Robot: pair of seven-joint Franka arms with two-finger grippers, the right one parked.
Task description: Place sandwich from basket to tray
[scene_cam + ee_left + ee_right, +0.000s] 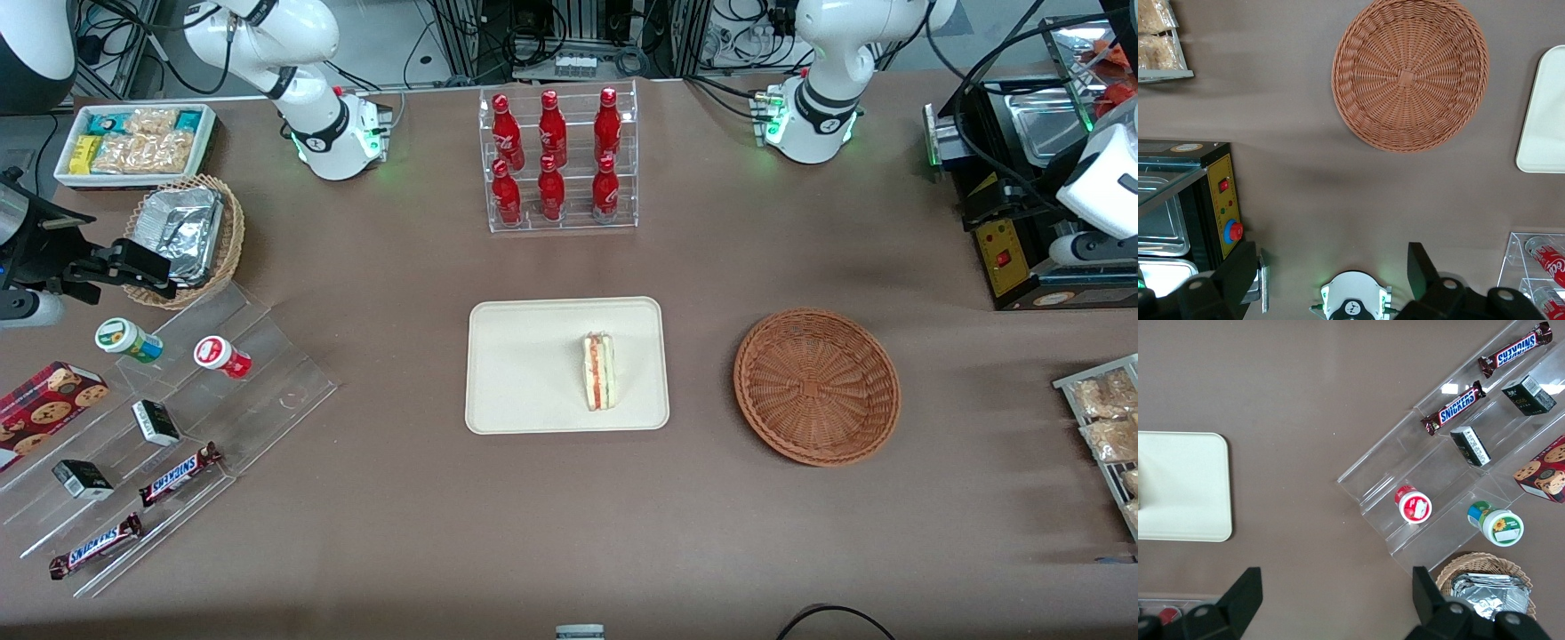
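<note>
On the tray (524,356) the sandwich (600,371) is lying, well apart from the basket (816,385); the tool (1331,273) is hovering high over the counter (400,516), spread wide, gripping nothing.

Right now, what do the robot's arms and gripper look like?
Both arms are glossy white with black joint bands, on round bases lit green, with black cables trailing off. The left gripper, high above the table beside the basket, has two black wedge-shaped fingers, spread open.
</note>
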